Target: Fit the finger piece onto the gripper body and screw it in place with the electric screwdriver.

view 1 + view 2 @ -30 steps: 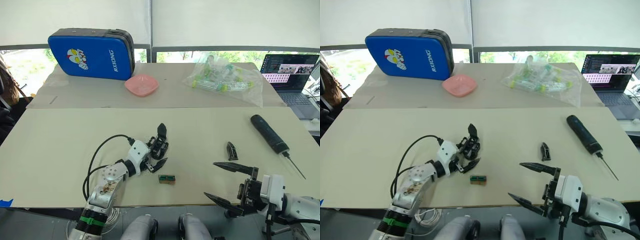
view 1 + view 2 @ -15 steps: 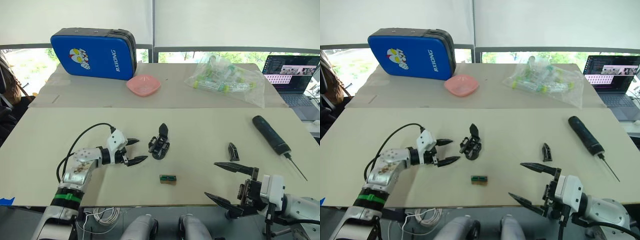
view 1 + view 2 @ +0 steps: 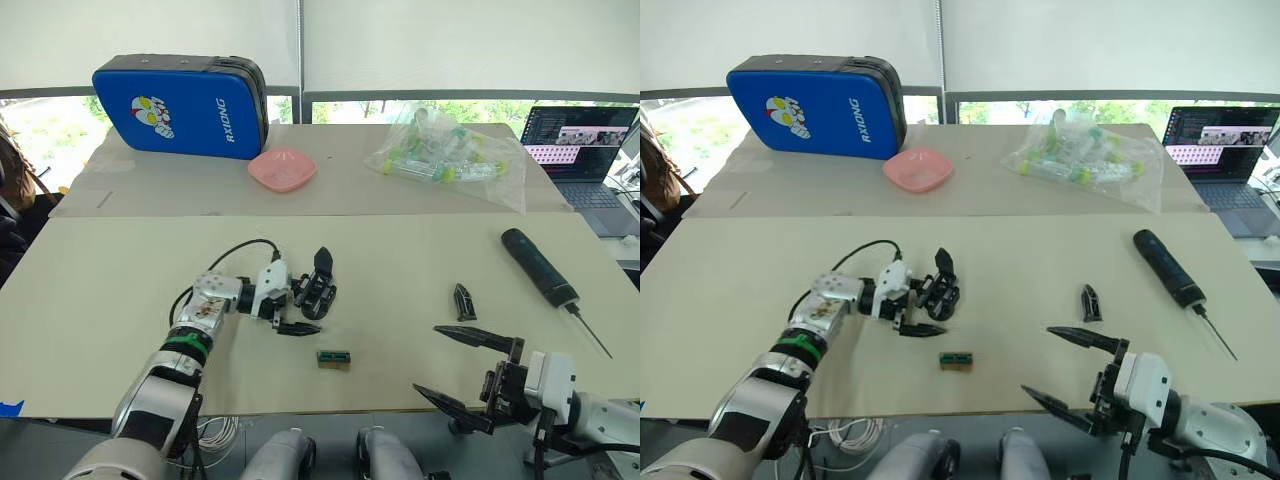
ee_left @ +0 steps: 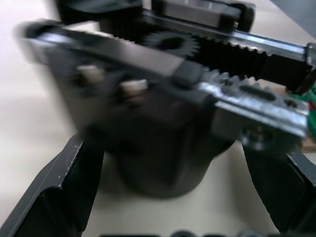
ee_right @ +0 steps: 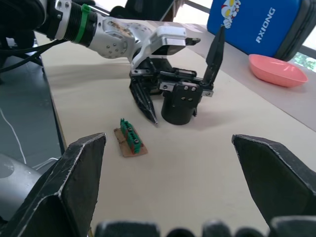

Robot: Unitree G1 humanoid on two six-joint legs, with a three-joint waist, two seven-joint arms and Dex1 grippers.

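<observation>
The left gripper (image 3: 297, 311) stands spread around the gripper body (image 3: 319, 289), one finger on each side, not clamped. Right of the gripper body lies the finger piece (image 3: 463, 301), and farther right the electric screwdriver (image 3: 540, 267). Nearer the table edge, right of the gripper body, the right gripper (image 3: 459, 376) hangs wide apart, holding nothing.

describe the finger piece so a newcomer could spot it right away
On the near tan table, look toward the right side, between the gripper body and the electric screwdriver. The finger piece lies alone there: small, black, tapered to a point.
</observation>
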